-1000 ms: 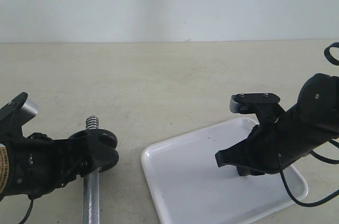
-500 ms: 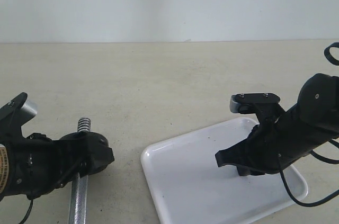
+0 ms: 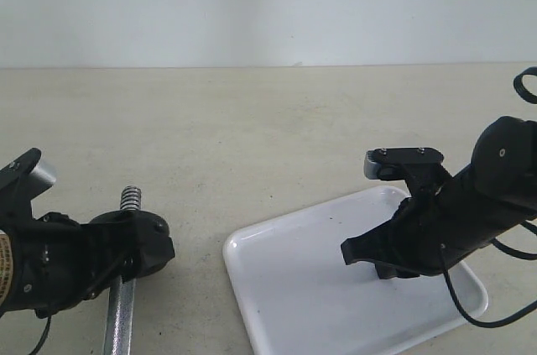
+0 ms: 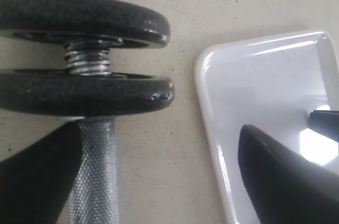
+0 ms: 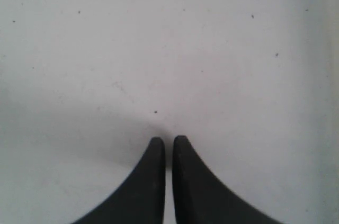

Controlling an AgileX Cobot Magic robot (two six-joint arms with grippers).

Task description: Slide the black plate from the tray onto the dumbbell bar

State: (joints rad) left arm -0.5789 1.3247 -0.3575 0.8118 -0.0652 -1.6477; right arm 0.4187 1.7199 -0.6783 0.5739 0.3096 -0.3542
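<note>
Our left hand (image 4: 159,134) (fingers wide) has barely moved while the dumbbell bar (image 4: 95,181) has shifted left, the black plate (image 4: 79,20) already threaded on. Our right hand (image 5: 168,150) is pinched shut and empty, so the task looks done.

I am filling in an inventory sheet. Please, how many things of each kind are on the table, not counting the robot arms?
Black plates: 2, both threaded on the bar
Bar: 1
White tray: 1
Total: 4
</note>
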